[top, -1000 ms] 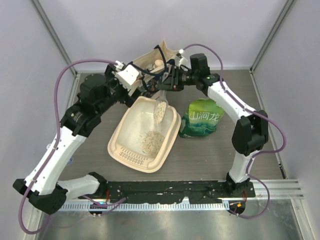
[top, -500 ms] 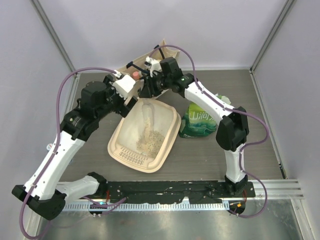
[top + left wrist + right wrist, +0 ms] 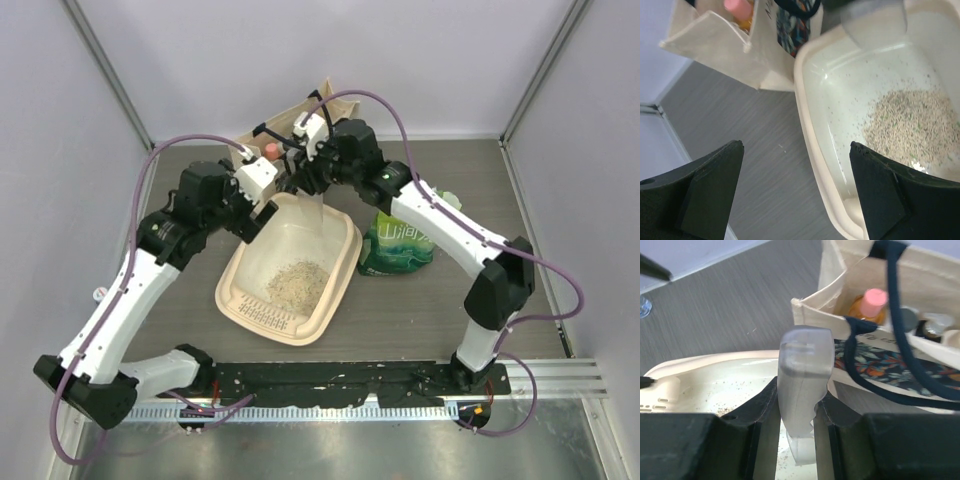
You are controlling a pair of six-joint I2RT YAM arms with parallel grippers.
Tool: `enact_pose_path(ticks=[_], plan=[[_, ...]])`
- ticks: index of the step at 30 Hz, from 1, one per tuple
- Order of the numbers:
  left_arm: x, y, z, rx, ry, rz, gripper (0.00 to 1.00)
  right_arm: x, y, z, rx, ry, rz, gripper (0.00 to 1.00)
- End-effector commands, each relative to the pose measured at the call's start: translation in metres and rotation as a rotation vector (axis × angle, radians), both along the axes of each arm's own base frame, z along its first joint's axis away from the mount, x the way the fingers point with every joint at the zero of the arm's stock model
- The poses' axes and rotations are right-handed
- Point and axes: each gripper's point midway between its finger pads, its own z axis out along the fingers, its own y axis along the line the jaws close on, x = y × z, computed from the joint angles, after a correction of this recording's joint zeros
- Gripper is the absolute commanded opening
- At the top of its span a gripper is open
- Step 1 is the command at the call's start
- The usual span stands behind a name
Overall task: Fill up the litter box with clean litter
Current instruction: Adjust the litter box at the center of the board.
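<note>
Nearest the arm bases, on the grey table [image 3: 450, 310]: litter box [image 3: 232, 285], cream, lying slantwise, ribbed slotted end toward the arms. Inside it, a loose heap of clean litter [image 3: 297, 282] on the floor of the tray, from the middle toward the slotted end, with stray grains scattered up the pale walls.

Just to the right of the tray, close beside its rim: green bag [image 3: 400, 240] with white characters.

Further back, over the tray's far left rim: left gripper [image 3: 795, 150], fingers spread wide, nothing between them, rim and bare table showing in the gap below.

Beside it, above the far end of the tray: right gripper [image 3: 797, 425], pinching the handle of a translucent scoop [image 3: 802, 370], bowl angled down toward the tray, blurred in the top view.

Farthest, at the back edge of the table: beige canvas tote bag [image 3: 325, 95] with dark handles, standing open just behind the tray, a pink-capped bottle [image 3: 875, 300] among the things inside.
</note>
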Motion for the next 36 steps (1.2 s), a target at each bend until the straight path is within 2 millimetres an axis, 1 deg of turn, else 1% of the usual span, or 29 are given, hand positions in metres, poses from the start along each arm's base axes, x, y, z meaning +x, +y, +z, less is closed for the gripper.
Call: enact_pose_path(ticks=[1,3,4,6,7,8,9,10,11,13,14,16,17,19,20,22,23,24,25,26,27,28,29,30,31,32,33,34,36], plan=[[-0.006,0.007,-0.040,0.092,0.167,0.009,0.92,0.004,-0.049,0.120,0.193,-0.238,-0.155,0.01],[-0.007,0.013,-0.060,0.129,0.238,0.039,0.90,0.002,-0.067,0.145,0.253,-0.242,-0.208,0.01],[-0.005,0.012,-0.073,0.143,0.289,0.055,0.89,-0.001,-0.085,0.167,0.290,-0.266,-0.237,0.01],[-0.008,0.018,-0.091,0.165,0.363,0.078,0.83,-0.006,-0.102,0.190,0.350,-0.269,-0.265,0.01],[-0.006,0.017,-0.104,0.170,0.412,0.100,0.81,-0.013,-0.112,0.204,0.373,-0.286,-0.276,0.01],[-0.003,0.020,-0.107,0.168,0.431,0.126,0.76,-0.013,-0.123,0.209,0.377,-0.287,-0.297,0.01],[0.000,0.021,-0.112,0.168,0.452,0.150,0.74,-0.016,-0.128,0.215,0.382,-0.298,-0.305,0.01],[0.004,0.020,-0.122,0.158,0.496,0.185,0.72,-0.018,-0.132,0.218,0.381,-0.304,-0.309,0.01],[0.009,0.023,-0.122,0.148,0.515,0.213,0.67,-0.024,-0.139,0.223,0.380,-0.317,-0.315,0.01],[0.013,0.023,-0.129,0.138,0.560,0.247,0.62,-0.028,-0.144,0.224,0.372,-0.332,-0.322,0.01],[0.017,0.023,-0.138,0.141,0.611,0.272,0.57,-0.029,-0.148,0.225,0.372,-0.340,-0.329,0.01],[0.019,0.021,-0.144,0.145,0.650,0.285,0.50,-0.028,-0.150,0.220,0.364,-0.330,-0.336,0.01],[0.020,0.021,-0.149,0.138,0.667,0.300,0.42,-0.028,-0.152,0.219,0.362,-0.328,-0.340,0.01],[0.018,0.023,-0.149,0.138,0.665,0.305,0.32,-0.027,-0.156,0.217,0.356,-0.329,-0.349,0.01],[0.013,0.026,-0.154,0.148,0.681,0.312,0.19,-0.027,-0.157,0.217,0.351,-0.329,-0.351,0.01],[0.004,0.032,-0.148,0.141,0.678,0.336,0.04,-0.028,-0.162,0.218,0.342,-0.343,-0.359,0.01],[-0.004,0.038,-0.149,0.140,0.692,0.356,0.00,-0.027,-0.164,0.217,0.335,-0.343,-0.365,0.01],[-0.008,0.040,-0.140,0.107,0.671,0.375,0.00,-0.026,-0.166,0.215,0.330,-0.345,-0.369,0.01],[-0.010,0.041,-0.138,0.094,0.664,0.382,0.00,-0.026,-0.169,0.216,0.328,-0.350,-0.376,0.01],[-0.007,0.042,-0.137,0.080,0.650,0.398,0.00,-0.024,-0.171,0.215,0.324,-0.354,-0.382,0.01],[-0.001,0.043,-0.134,0.070,0.634,0.420,0.00,-0.022,-0.171,0.214,0.322,-0.352,-0.387,0.01],[0.009,0.043,-0.143,0.078,0.648,0.439,0.00,-0.018,-0.172,0.212,0.318,-0.347,-0.391,0.01],[0.026,0.043,-0.135,0.051,0.627,0.451,0.00,-0.016,-0.172,0.213,0.320,-0.349,-0.394,0.01],[0.034,0.040,-0.139,0.029,0.649,0.485,0.00,-0.014,-0.171,0.213,0.321,-0.348,-0.393,0.01],[0.041,0.044,-0.147,0.036,0.681,0.514,0.00,-0.012,-0.169,0.210,0.320,-0.338,-0.393,0.01],[0.045,0.045,-0.140,0.017,0.666,0.527,0.00,-0.012,-0.169,0.212,0.324,-0.336,-0.391,0.01],[0.040,0.048,-0.137,-0.001,0.670,0.546,0.00,-0.012,-0.169,0.212,0.324,-0.336,-0.388,0.01],[0.015,0.044,-0.133,-0.078,0.717,0.543,0.00,-0.013,-0.169,0.210,0.320,-0.331,-0.387,0.01],[-0.022,0.033,-0.137,-0.165,0.804,0.523,0.00,-0.014,-0.170,0.210,0.313,-0.332,-0.388,0.01]])
